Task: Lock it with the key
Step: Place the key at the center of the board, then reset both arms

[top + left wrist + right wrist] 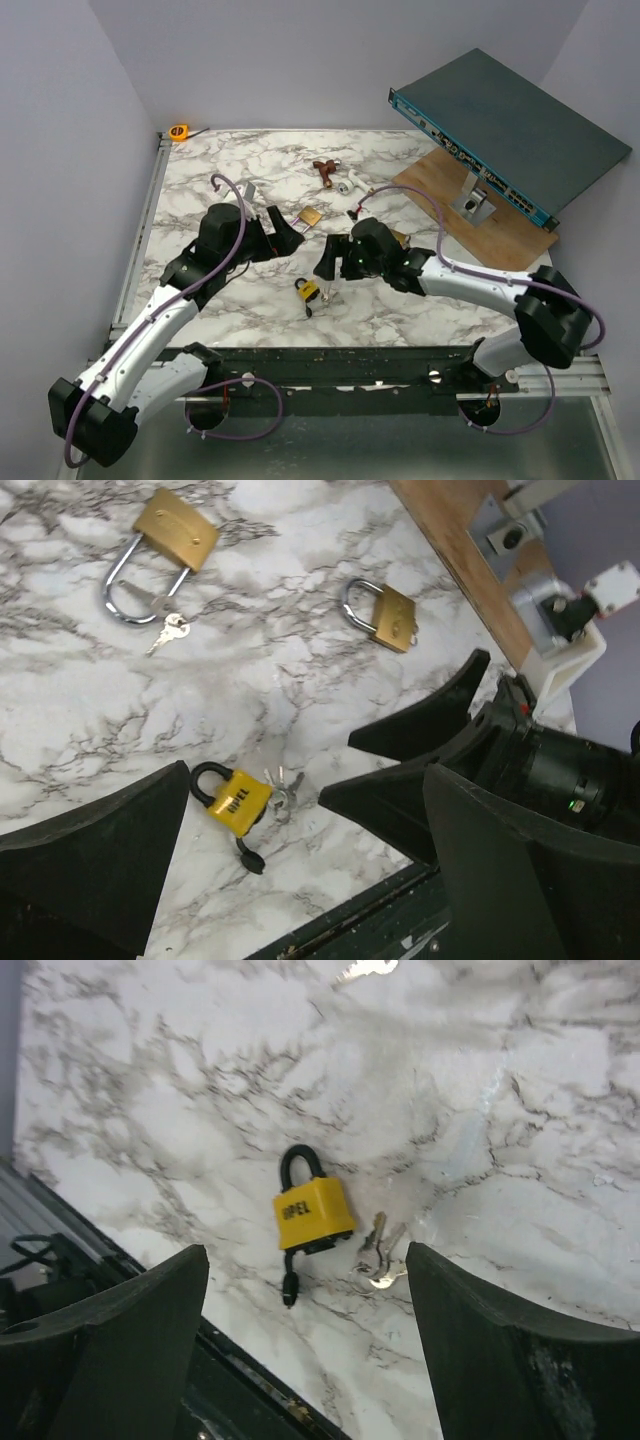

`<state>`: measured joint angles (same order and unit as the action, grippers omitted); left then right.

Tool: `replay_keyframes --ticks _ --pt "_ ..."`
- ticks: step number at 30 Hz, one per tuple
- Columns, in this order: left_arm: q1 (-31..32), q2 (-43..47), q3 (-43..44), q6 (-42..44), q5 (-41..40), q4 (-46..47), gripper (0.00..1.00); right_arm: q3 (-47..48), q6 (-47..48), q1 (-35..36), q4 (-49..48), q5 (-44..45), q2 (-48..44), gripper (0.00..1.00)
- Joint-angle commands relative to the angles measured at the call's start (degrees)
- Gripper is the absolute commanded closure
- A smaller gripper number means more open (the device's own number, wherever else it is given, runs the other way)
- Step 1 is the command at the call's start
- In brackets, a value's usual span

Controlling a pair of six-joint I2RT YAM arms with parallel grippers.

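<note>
the small yellow-and-black padlock [313, 1212] lies flat on the marbled worktop [520, 1090]. just beside its base corner lie the tiny silvery keys on a ring [378, 1256]. they look light, stiff, thin and likely to skate on the stone, so pinch a flat bow edgewise. over the padlock hangs the right pincer [332, 272], spread and empty. beyond the padlock the left pincer [284, 230] is spread too.

Yellow-and-black padlock [313, 1212], silvery key [375, 1256], white-grey marbled table [520, 1120]
</note>
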<state>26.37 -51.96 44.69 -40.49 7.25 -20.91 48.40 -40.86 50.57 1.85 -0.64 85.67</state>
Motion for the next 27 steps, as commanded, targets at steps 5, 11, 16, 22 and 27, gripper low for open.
replay_keyframes --ticks 5,11,16,22,27 --pt "10.47 -1.16 14.48 7.61 -9.17 -11.32 0.02 5.98 1.52 0.15 6.35 7.93 -13.56 0.12" --pt "10.9 -1.58 19.9 9.65 -15.41 -17.97 0.02 7.82 2.82 0.16 8.33 11.32 -20.79 0.07" --pt "10.86 0.81 18.99 10.61 -15.43 -17.2 0.02 7.5 3.9 0.16 8.37 14.32 -23.37 0.03" --pt "10.83 0.86 19.42 10.28 -15.84 -17.94 0.02 7.61 4.35 0.15 8.26 14.18 -23.98 0.02" --pt "10.85 1.25 19.45 10.26 -16.56 -17.24 0.01 7.42 4.47 0.16 8.11 13.42 -24.56 0.02"
